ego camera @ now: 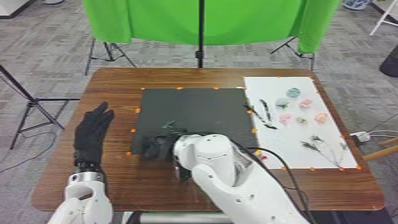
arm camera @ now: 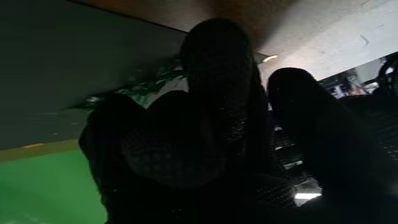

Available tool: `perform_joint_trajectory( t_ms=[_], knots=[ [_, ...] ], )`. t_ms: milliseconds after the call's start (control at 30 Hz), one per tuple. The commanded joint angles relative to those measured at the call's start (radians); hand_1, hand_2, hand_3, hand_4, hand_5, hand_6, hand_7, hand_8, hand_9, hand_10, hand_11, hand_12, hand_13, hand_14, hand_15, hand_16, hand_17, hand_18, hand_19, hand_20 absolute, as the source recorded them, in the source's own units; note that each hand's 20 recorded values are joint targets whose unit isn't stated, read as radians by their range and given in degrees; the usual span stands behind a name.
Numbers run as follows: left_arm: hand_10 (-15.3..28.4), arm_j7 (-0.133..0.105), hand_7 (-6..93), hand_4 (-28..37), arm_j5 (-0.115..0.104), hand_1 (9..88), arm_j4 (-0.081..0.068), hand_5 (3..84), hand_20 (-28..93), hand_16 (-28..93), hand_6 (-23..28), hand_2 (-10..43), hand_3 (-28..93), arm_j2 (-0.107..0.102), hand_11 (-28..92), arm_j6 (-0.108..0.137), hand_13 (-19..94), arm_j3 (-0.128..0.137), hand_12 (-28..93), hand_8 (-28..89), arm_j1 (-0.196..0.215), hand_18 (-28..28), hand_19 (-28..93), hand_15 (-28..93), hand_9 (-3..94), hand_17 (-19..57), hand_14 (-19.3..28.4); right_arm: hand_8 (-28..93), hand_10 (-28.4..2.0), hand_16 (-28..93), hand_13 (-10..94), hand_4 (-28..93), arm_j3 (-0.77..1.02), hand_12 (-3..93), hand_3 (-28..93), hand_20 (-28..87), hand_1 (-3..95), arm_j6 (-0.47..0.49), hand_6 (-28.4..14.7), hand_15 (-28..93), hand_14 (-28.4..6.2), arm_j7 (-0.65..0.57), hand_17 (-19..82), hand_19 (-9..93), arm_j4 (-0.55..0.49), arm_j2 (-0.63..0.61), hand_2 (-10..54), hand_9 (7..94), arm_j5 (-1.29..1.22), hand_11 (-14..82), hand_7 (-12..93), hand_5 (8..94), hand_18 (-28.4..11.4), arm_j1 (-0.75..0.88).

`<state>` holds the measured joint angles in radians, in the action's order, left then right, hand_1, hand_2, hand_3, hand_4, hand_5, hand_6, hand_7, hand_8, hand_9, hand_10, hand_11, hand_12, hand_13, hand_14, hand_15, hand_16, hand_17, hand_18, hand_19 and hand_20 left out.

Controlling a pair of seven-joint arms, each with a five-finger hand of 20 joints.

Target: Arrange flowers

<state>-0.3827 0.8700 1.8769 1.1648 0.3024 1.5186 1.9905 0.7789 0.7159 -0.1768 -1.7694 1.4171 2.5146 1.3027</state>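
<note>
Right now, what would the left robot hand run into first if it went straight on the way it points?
The left robot hand points across the table toward the green backdrop beyond, so likely that or the tripod at its left end comes first; depth is unclear.

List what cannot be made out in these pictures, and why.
- Head view: outline of the right hand, dark against the board.
- Right wrist view: one end of the sprig, behind that hand.
- Head view: board's corner, under the right arm.
- Head view: petals of the flowers, too small.
</note>
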Motion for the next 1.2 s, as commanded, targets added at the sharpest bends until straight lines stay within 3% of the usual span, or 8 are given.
perform_joint_trajectory(
  t_ms=[33, 200, 400, 600, 767, 967, 1200],
  knots=[
    [13.0, 0.0, 10.7, -28.3, -0.008, 17.5, -0.002, 47.3, 20, 2, 3.2, 4.2, 67, 0.015, 17, 0.007, 33, -0.003, 14, -6, 0.024, 9.7, 3, 9, 43.2, 8.4, 13.5, -9, -14.0, 29, 94, 13, 0.001, 27.0, 73, 60, 22.0, 0.008, 1.6, 64, -4.1, -0.02, 70, 93, -0.01, -0.03, 16.9, 89.4, 0.002, 44.8, 11, 53.6, -12.4, -0.005],
    [13.1, 0.001, 10.7, -28.3, -0.008, 17.6, -0.001, 47.3, 20, 2, 3.2, 4.2, 67, 0.015, 17, 0.005, 33, -0.002, 14, -6, 0.028, 9.7, 3, 9, 43.2, 8.4, 13.4, -9, -14.0, 29, 94, 13, 0.011, 27.0, 73, 60, 21.9, 0.013, 1.3, 64, -4.0, -0.038, 70, 93, -0.019, -0.029, 16.8, 89.4, -0.043, 44.8, 11, 54.0, -12.3, -0.004],
    [13.1, 0.002, 10.6, -28.3, -0.007, 17.6, -0.002, 47.3, 20, 2, 3.3, 4.2, 67, 0.019, 17, 0.002, 33, -0.004, 14, -6, 0.024, 9.8, 3, 9, 43.2, 8.4, 13.5, -9, -14.1, 29, 94, 9, 0.061, 27.3, 71, 60, 21.4, -0.008, 1.0, 64, -4.1, -0.182, 70, 93, -0.086, -0.034, 15.7, 89.3, -0.423, 44.6, 11, 54.5, -12.4, 0.005],
    [13.1, 0.0, 10.6, -28.3, -0.005, 17.6, 0.0, 47.3, 20, 2, 3.3, 4.2, 67, 0.024, 17, -0.001, 33, 0.001, 14, -6, 0.031, 9.8, 3, 9, 43.3, 8.3, 13.5, -8, -14.6, 32, 93, -4, 0.212, 27.8, 65, 57, 23.9, -0.196, -0.2, 58, -4.2, -0.205, 67, 93, -0.29, -0.138, 9.8, 86.2, -0.723, 41.0, 11, 59.0, -12.4, 0.081],
    [13.1, 0.001, 10.7, -28.3, -0.003, 17.6, 0.013, 47.4, 20, 2, 3.2, 4.2, 67, 0.025, 17, -0.003, 33, 0.015, 14, -6, 0.053, 9.8, 3, 9, 43.4, 8.3, 13.5, -6, -15.2, 32, 88, -7, 0.441, 28.0, 58, 51, 28.4, -0.391, -1.5, 55, -6.5, -0.152, 60, 93, -0.441, -0.279, 2.0, 81.9, -0.649, 34.7, 15, 65.1, -13.8, 0.21],
    [13.2, 0.011, 10.8, -28.3, 0.004, 17.7, 0.019, 47.4, 20, 2, 3.2, 4.1, 67, 0.023, 18, 0.005, 34, 0.02, 14, -6, 0.056, 9.8, 3, 10, 43.9, 8.3, 13.8, -6, -16.8, 31, 81, -16, 0.803, 27.3, 47, 47, 24.6, -0.436, -3.4, 56, -8.9, -0.149, 53, 93, -0.533, -0.426, -7.2, 74.7, -0.337, 26.0, 14, 64.1, -15.7, 0.447],
    [13.1, 0.019, 10.9, -28.3, 0.012, 18.3, 0.029, 47.4, 20, 2, 3.2, 3.6, 67, 0.022, 18, 0.012, 34, 0.024, 14, -6, 0.068, 9.8, 3, 10, 44.0, 8.3, 13.9, -6, -15.4, 31, 81, -18, 1.013, 27.7, 53, 47, 26.6, -0.421, -3.4, 57, -8.2, -0.201, 53, 93, -0.425, -0.484, -9.5, 75.4, -0.147, 27.5, 13, 64.0, -15.6, 0.625]
  ],
)
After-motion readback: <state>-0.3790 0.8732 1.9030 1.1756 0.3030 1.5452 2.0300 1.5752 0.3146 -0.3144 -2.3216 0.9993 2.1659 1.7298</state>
